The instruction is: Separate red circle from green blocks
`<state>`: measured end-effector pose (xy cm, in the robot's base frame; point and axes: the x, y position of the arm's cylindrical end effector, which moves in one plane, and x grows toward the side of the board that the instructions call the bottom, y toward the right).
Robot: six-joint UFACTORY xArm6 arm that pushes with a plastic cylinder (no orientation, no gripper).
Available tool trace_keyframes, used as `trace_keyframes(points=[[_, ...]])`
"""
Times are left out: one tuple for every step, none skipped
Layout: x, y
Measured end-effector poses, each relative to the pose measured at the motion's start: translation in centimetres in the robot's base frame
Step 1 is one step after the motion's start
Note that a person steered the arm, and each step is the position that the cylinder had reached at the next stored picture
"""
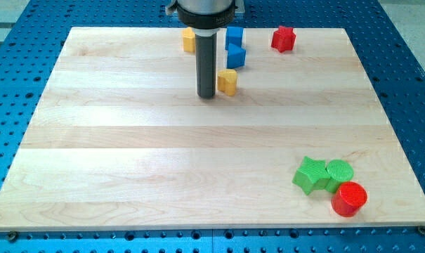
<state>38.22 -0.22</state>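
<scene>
The red circle (pixel 349 199) lies near the board's bottom right corner. It touches the green circle (pixel 339 171) just above it to the left. The green star (pixel 310 175) sits against the green circle's left side. My tip (pixel 207 95) is far away, in the upper middle of the board, right beside a small yellow block (pixel 227 81) on its left side.
Near the view's top edge are a yellow block (pixel 189 41), two blue blocks (pixel 234 36) (pixel 237 57) and a red star (pixel 284 39). The wooden board (pixel 128 154) lies on a blue perforated table.
</scene>
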Motion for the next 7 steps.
trace_keyframes(points=[[0.0, 2.5], [-1.7, 3.8], [2.7, 4.9], [9.0, 12.9], [8.9, 24.7], [16.5, 26.5], [22.5, 25.4]])
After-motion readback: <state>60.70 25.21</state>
